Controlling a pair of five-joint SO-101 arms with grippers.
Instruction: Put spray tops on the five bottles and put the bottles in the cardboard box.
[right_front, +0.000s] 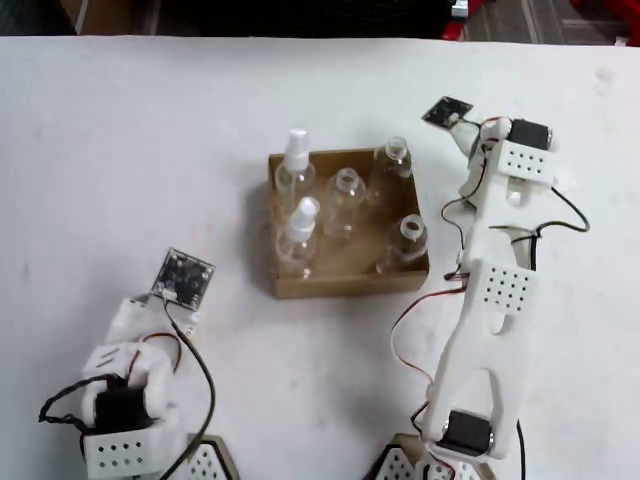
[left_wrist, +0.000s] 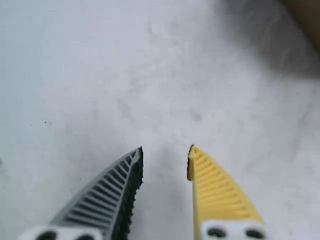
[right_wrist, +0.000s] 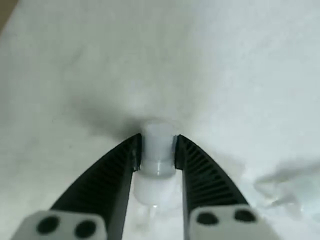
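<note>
1. While hanging over the tabletop, the left claw is gaping open, holding nothing.
2. Five bottles are standing in the box, the two at its left wearing fitted tops.
3. The right claw is gripping a spray top near the box's far right corner.

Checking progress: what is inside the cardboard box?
The cardboard box holds five bottles: two with spray tops, three open. What lies beneath them is covered.

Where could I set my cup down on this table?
The wide bare table left of the cardboard box and beyond it is free. Crowded: inside the box, packed with bottles, and its right side, along an arm.
</note>
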